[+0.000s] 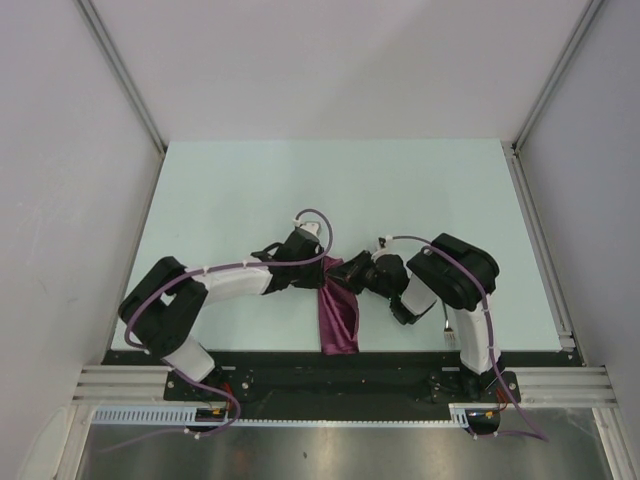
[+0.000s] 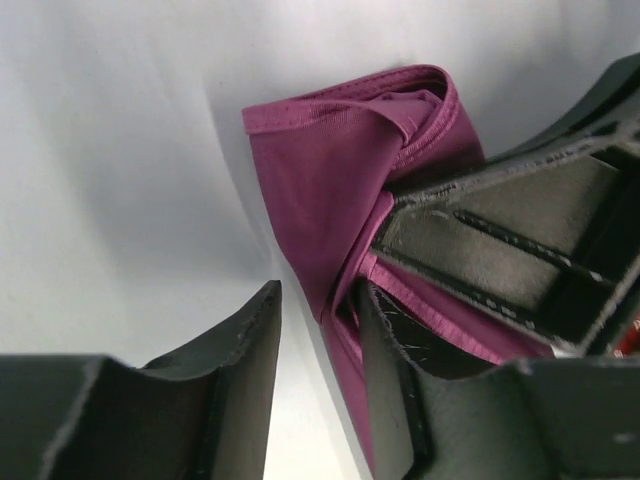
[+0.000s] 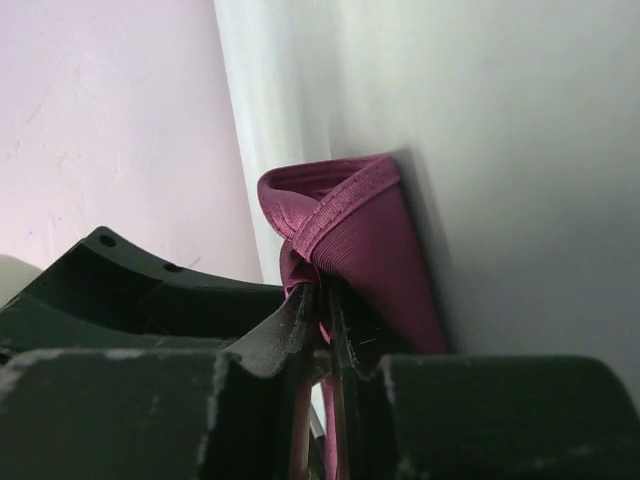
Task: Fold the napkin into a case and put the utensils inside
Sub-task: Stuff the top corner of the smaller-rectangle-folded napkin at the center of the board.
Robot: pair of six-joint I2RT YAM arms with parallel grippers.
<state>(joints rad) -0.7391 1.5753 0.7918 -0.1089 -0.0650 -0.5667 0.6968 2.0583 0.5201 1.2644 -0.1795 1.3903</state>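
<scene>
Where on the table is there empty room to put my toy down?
The far half of the table, from the back wall to the napkin, is bare. So is the strip between the right arm and the right rail. The near middle is crowded: the left gripper and right gripper meet at the napkin.

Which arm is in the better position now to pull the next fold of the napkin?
Probably the right: the right gripper pinches a fold of the napkin, while the left gripper stands open, with cloth only beside one finger.
</scene>
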